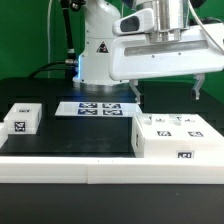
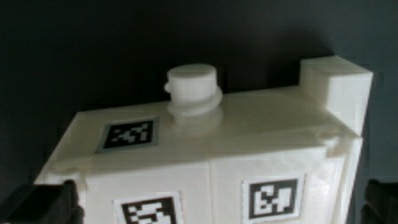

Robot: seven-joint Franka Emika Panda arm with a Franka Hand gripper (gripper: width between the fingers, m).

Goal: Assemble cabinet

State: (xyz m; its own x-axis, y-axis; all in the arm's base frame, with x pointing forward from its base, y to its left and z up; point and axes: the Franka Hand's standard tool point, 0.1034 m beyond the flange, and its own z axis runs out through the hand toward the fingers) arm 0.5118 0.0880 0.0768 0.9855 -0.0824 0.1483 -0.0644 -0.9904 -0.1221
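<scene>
The cabinet's large white box [image 1: 178, 136] with black-and-white tags lies on the black table at the exterior view's right. In the wrist view the box [image 2: 196, 150] shows a short round peg [image 2: 189, 88] and a raised corner post [image 2: 334, 90]. My gripper [image 1: 167, 92] hangs just above the box, open and empty. Its dark fingers [image 1: 137, 88] stand wide apart. In the wrist view the gripper [image 2: 214, 212] has one finger [image 2: 54, 205] on each side of the box's tagged face. The small tagged block [image 1: 22, 118] lies at the exterior view's left.
The marker board [image 1: 98, 108] lies flat at the middle back of the table. The white robot base [image 1: 100, 55] with a triangle sticker stands behind it. A long white rail [image 1: 100, 170] edges the table's front.
</scene>
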